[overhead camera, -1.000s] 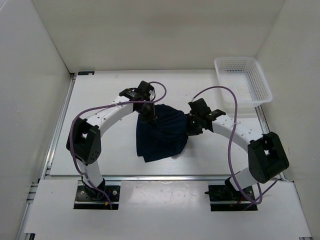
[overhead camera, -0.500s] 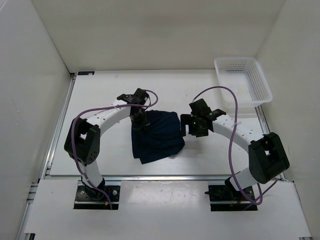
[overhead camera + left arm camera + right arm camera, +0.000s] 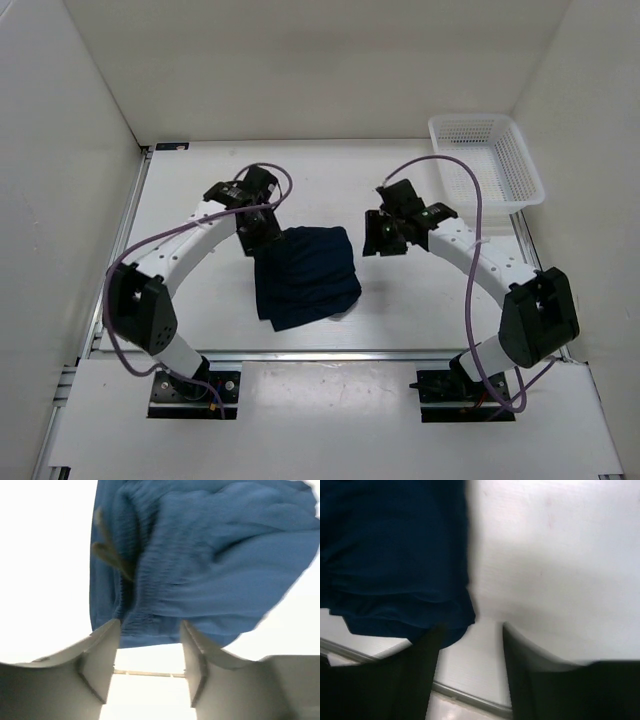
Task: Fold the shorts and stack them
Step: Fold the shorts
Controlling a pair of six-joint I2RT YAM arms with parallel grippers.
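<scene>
The dark navy shorts [image 3: 303, 276] lie folded in a rough rectangle at the table's middle, gathered waistband and thin drawstring showing in the left wrist view [image 3: 200, 560]. My left gripper [image 3: 256, 230] hovers at the folded pile's upper left corner, jaws open, nothing between its fingers [image 3: 150, 630]. At the pile's upper right, a little apart from the cloth, my right gripper [image 3: 385, 237] is open too, its dark fingers [image 3: 520, 650] over bare table with the shorts' edge [image 3: 395, 570] off to the left.
A white plastic mesh basket [image 3: 485, 160] stands at the back right corner. White walls close in the table on three sides. A metal rail [image 3: 300, 352] runs along the near edge in front of the arm bases.
Both grippers have let go of the shorts and drawn apart, left one leftward, right one up. The cloth has dropped from a lifted hang into a flat folded pile.
</scene>
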